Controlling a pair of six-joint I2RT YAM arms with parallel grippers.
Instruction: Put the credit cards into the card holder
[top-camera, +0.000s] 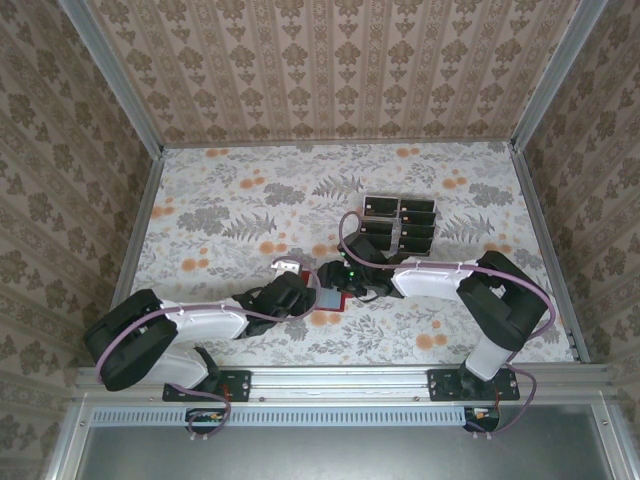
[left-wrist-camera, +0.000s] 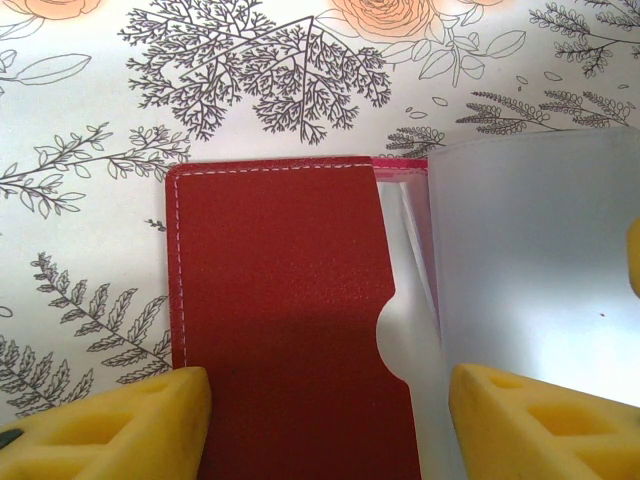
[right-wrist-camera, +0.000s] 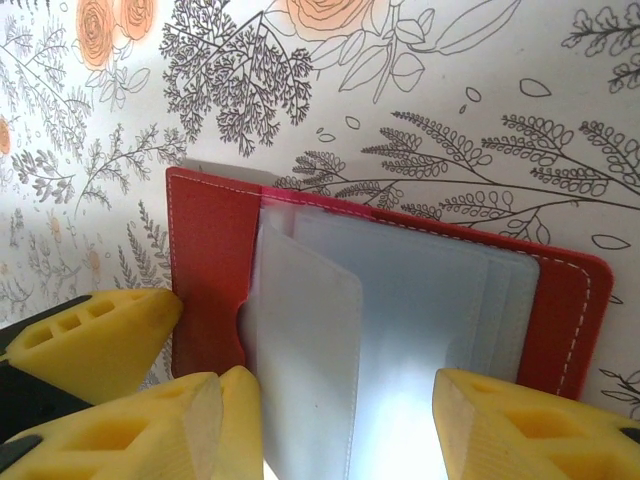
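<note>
The card holder (top-camera: 328, 302) is a red wallet lying open on the floral cloth at the middle of the table, its clear plastic sleeves (right-wrist-camera: 420, 310) fanned out. My left gripper (top-camera: 308, 298) stands open over its left red flap (left-wrist-camera: 280, 300): one yellow finger (left-wrist-camera: 110, 425) is at the flap's outer edge, the other (left-wrist-camera: 545, 425) on the sleeves. My right gripper (top-camera: 345, 288) is open too, its fingers (right-wrist-camera: 525, 430) straddling a raised sleeve page (right-wrist-camera: 305, 370) without pinching it. The credit cards (top-camera: 400, 222), several black ones, lie in rows behind my right arm, untouched.
A yellow finger (right-wrist-camera: 90, 345) of the left gripper shows by the wallet's left edge in the right wrist view. Patterned walls and metal rails (top-camera: 545, 260) box in the table. The floral cloth (top-camera: 230, 210) stretches to the left and back.
</note>
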